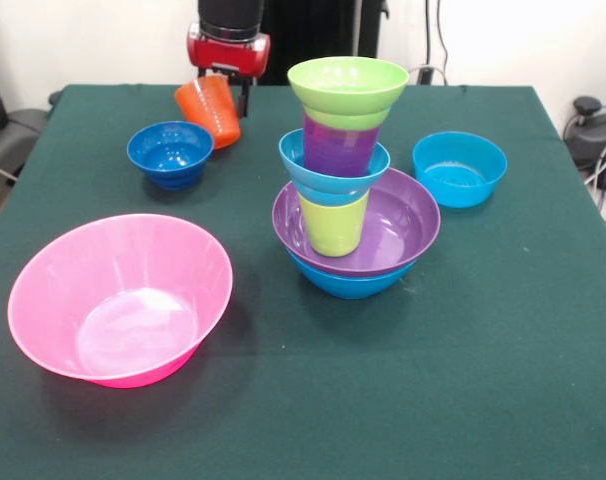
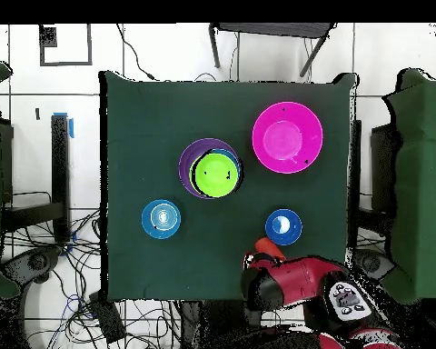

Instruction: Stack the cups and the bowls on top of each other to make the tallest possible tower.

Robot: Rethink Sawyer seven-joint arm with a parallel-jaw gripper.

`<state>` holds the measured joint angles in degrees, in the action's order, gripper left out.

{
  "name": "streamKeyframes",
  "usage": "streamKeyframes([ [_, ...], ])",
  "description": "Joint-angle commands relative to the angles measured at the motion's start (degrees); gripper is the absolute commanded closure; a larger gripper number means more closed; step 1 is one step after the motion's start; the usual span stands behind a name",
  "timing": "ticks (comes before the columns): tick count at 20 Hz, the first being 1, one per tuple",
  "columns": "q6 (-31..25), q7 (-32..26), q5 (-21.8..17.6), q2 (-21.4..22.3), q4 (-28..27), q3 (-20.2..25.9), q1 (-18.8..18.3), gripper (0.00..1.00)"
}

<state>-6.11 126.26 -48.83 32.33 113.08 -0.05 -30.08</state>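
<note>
The tower stands mid-table: a blue bowl (image 1: pixel 345 281) at the base, a purple bowl (image 1: pixel 408 222) in it, then a lime green cup (image 1: pixel 333 226), a turquoise bowl (image 1: pixel 321 186), a purple cup (image 1: pixel 339 148) and a lime green bowl (image 1: pixel 348 84) on top. From overhead the tower (image 2: pixel 211 171) shows as green inside purple. My gripper (image 1: pixel 231 100) is at the table's far side, shut on the orange cup (image 1: pixel 209 110), which is tilted just above the cloth. Both also show in the overhead view, the gripper (image 2: pixel 263 260) and the cup (image 2: pixel 261 246).
A huge pink bowl (image 1: pixel 121 298) (image 2: pixel 287 136) sits near the front left. A small dark blue bowl (image 1: pixel 170 153) (image 2: pixel 283 226) lies close beside the orange cup. A second turquoise bowl (image 1: pixel 459 168) (image 2: pixel 161 219) sits right of the tower. The green tablecloth (image 1: pixel 483 380) covers the table.
</note>
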Motion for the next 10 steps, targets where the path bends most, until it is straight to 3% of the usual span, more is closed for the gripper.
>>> streamKeyframes([
  [1, -10.35, -10.2, 0.86, 1.16, -0.51, 12.52, -2.47, 0.0],
  [10, -15.3, -10.63, 1.08, 2.41, -0.44, 16.32, -4.48, 0.0],
])
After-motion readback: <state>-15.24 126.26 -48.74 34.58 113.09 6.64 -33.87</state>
